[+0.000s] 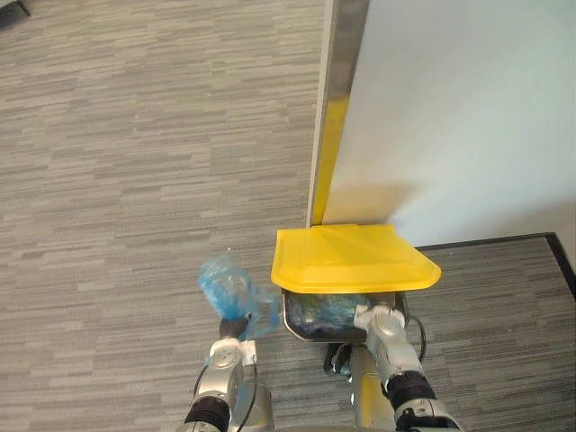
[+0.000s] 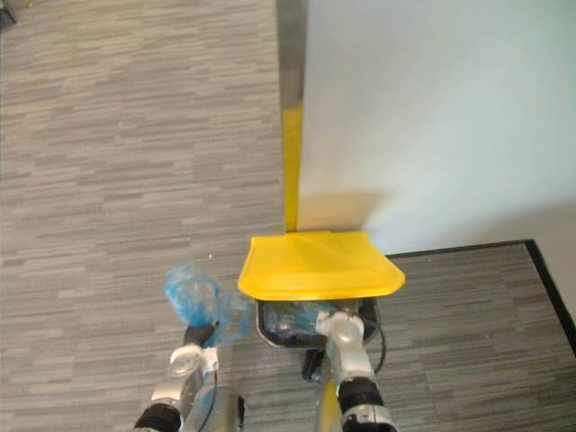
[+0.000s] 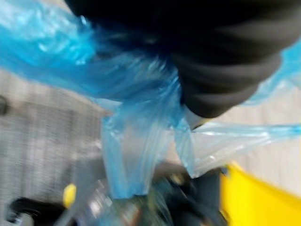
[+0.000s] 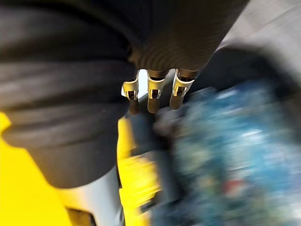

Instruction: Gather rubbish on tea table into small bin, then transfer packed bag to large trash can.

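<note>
Eye views: we saw the blue bag (image 1: pixel 225 286) raised on the left hand (image 1: pixel 232 326), just left of the large trash can (image 1: pixel 301 324). The right hand (image 1: pixel 378 319) sat at the can's rim under the lifted yellow lid (image 1: pixel 351 256).
Left wrist view: blue plastic bunched against the hand's cover; we could not tell its grip.
Right wrist view: fingers (image 4: pixel 153 92) were straight, side by side, clasping nothing, beside blue rubbish in the can.
</note>
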`<state>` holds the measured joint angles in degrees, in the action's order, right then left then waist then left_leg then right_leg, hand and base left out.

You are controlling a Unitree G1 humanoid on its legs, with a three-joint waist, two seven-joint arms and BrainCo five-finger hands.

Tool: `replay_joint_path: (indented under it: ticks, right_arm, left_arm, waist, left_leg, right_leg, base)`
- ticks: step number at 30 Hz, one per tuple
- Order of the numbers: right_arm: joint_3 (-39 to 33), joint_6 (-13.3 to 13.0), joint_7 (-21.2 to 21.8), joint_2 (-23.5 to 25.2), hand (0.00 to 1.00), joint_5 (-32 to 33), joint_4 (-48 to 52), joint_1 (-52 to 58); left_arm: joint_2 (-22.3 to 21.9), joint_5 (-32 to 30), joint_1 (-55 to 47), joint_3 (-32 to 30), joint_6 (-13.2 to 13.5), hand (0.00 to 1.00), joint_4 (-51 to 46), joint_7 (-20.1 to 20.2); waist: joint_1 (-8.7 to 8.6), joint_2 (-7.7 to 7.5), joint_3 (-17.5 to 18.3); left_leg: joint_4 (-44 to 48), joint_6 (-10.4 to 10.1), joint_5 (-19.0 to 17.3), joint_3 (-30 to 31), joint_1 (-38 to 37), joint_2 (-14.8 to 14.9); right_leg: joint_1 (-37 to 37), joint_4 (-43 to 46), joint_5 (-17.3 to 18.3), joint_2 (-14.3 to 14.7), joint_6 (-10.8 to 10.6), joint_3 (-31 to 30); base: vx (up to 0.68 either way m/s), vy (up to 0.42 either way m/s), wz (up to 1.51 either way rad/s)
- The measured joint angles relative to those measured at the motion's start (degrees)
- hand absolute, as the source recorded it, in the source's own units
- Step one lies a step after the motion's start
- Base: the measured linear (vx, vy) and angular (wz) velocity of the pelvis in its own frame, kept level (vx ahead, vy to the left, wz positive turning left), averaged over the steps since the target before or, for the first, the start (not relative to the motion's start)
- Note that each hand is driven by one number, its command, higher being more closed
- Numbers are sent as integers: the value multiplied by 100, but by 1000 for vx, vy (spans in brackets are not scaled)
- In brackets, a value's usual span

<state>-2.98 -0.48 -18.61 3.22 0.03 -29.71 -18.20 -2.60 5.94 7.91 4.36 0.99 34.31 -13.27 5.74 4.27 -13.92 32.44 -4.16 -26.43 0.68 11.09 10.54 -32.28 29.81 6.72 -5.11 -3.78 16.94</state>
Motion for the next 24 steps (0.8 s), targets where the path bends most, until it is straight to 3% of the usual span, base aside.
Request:
replay_joint_path:
  ticks: [2,4,7,11,16,24]
  right_arm:
    - [118,34,-96,-59,0,1,55,-307]
    - [131,37,-163,-165,0,5,292,-464]
    - [62,39,-272,-389,0,29,411,-958]
    - [-95,37,-359,-561,0,299,411,-1538]
    - [-191,32,-568,-582,0,749,406,-2284]
    - [-580,41,-668,-663,0,901,155,-3082]
  left_arm:
    - [77,272,-85,555,179,100,-496,-2]
    - [73,653,-303,764,349,100,-1011,81]
    - [192,51,-584,936,335,100,-1388,-7]
    - [434,42,-867,1165,362,100,-1819,10]
    - [472,168,-335,1787,372,100,-2568,-27]
    - [466,545,402,2418,612,100,-3749,-139]
  waist:
    - [52,17,-18]
    - [70,10,-28]
    - [73,-7,-164]
    - [101,-110,-251]
    - [94,-159,-501]
    - [74,-201,-656]
  left_leg:
    - [-33,-66,36,32,21,6]
    - [-22,-61,30,98,83,14]
    - [-17,-19,-86,205,210,31]
    - [135,-46,-94,340,523,22]
    - [535,-89,-112,468,912,80]
    - [895,-223,-124,543,1445,87]
  right_leg:
    - [7,-38,-76,8,-126,61]
    - [2,-80,-109,6,-94,120]
    - [-12,-261,-100,81,-87,118]
    - [-179,-443,-251,220,120,6]
    - [-312,-520,-405,283,282,77]
    - [-614,-627,-636,331,263,65]
  base:
    - [-73,-98,10]
    - [-65,-79,13]
    - [-111,-90,16]
    - [-135,-82,6]
    - [-100,-44,3]
    - [-82,-2,-1]
